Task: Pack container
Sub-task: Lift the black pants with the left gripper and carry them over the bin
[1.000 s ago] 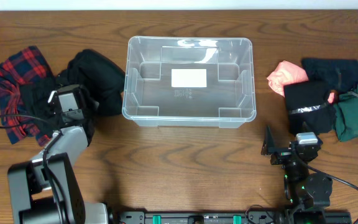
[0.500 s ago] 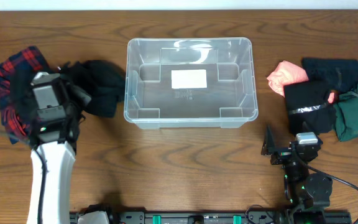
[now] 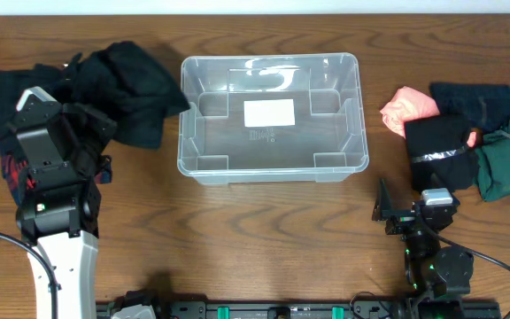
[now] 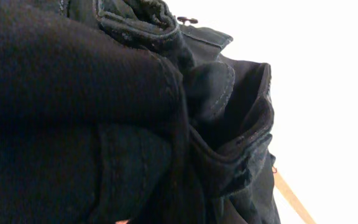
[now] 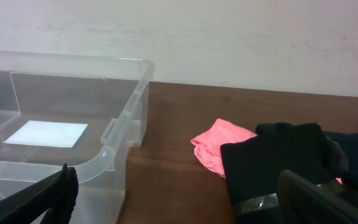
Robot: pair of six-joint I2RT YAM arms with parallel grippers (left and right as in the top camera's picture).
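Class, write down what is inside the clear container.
Inside the container only the white label on its base shows; no clothes are in it yet. Its clear walls hide nothing from the overhead view.
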